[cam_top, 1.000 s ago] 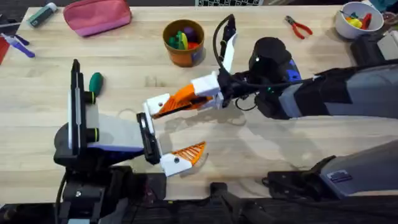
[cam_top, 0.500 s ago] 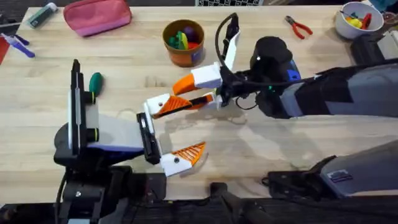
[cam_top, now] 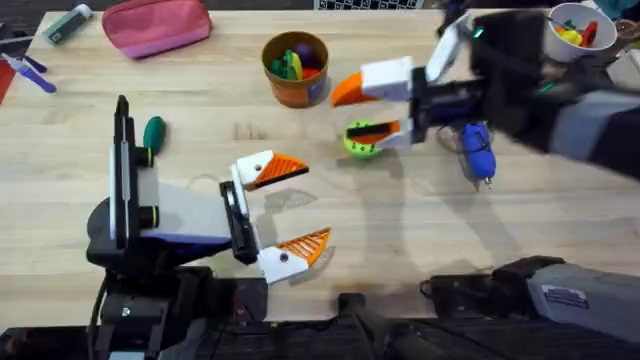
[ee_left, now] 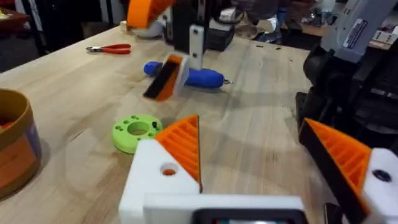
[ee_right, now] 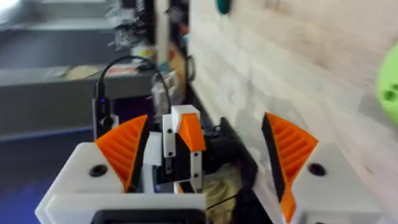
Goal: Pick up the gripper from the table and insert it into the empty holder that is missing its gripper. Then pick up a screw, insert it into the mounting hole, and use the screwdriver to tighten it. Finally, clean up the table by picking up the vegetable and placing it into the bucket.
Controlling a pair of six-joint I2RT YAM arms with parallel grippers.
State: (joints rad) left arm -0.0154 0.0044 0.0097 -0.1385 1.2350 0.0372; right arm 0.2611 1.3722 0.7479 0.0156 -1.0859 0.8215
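gripper fingertip (cam_top: 278,169), the orange ribbed wedge, now sits in the white holder on the left gripper (cam_top: 285,208), which lies low on the table (cam_top: 420,230) with its two fingers spread and nothing between them. its other orange pad (cam_top: 306,246) is toward the near edge. right gripper (cam_top: 365,110) hangs over the table beyond it, well apart from that fingertip, fingers also spread and empty, just beside the orange bucket (cam_top: 295,68). blue screwdriver (cam_top: 476,148) lies flat on the wood under the right arm. bright green holed disc (cam_top: 361,139) sits right below the right gripper's lower finger. dark green vegetable (cam_top: 153,131) lies by the left arm, far side. mounting hole (ee_left: 168,170) in the white mount looks empty in the left wrist view.
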